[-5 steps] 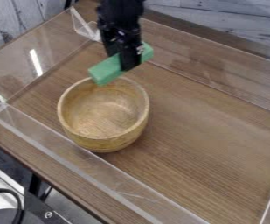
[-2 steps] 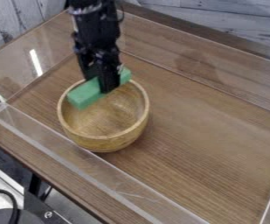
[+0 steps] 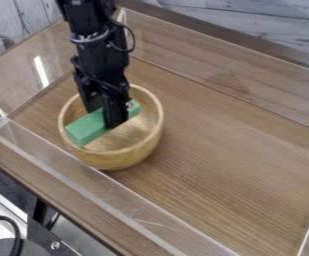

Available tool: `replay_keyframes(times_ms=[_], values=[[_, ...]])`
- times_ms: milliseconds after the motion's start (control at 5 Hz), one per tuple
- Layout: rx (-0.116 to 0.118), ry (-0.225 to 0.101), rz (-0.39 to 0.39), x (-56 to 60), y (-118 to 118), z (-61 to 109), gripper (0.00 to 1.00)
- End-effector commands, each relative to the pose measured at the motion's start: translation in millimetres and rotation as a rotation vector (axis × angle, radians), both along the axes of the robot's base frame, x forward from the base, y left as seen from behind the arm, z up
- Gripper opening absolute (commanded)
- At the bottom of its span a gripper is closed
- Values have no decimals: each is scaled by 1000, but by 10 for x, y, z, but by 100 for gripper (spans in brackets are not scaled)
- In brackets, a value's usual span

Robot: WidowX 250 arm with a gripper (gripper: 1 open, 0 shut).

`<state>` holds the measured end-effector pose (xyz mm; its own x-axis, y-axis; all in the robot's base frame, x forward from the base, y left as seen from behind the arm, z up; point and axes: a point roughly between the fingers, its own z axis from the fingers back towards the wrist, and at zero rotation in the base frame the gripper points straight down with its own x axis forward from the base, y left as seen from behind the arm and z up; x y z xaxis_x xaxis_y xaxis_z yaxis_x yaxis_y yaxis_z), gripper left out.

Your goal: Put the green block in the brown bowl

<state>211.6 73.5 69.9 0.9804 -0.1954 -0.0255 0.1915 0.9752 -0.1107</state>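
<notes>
Green block (image 3: 86, 124) is down inside the brown bowl (image 3: 133, 146) right now, but it hasn't been let go. It hangs tilted over the bowl's hollow, with its lower left end down near the inner wall on the near-left side and the other end poking up toward the far right rim. Going big to small: the worktop (image 3: 237, 150) is a brown wood-grain surface that fills most of the view, and it's boxed in by clear plastic walls (image 3: 63, 170) you can mostly spot by their shiny edges and reflections. Behind it along the top there's a strip of pale weathered planks (image 3: 250, 15). Next is the robot arm (image 3: 87, 25), a black thing coming down from the top left, with cables along it, pointing pretty much straight down into the bowl. The bowl itself is round, light tan wood with thick walls, sitting left of centre on the worktop, well apart from the plastic walls on the right. Then the end effector (image 3: 107, 113), black, partly open, with its fingers clamped on either side of the block around its middle, so it has the block in its grip. Whether the block's low end actually touches the bowl's bottom I can't tell from this angle, since the near rim hides that spot.
</notes>
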Motion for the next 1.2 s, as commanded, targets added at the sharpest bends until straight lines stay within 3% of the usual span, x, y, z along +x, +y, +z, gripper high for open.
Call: replay_keyframes(times_ms=[0, 400, 800, 1000], values=[[42, -66, 2, 44, -44, 95, 0], [52, -67, -8, 109, -35, 144, 0], [46, -85, -41, 201, 66, 67, 0], [58, -79, -26, 215, 69, 63, 0]])
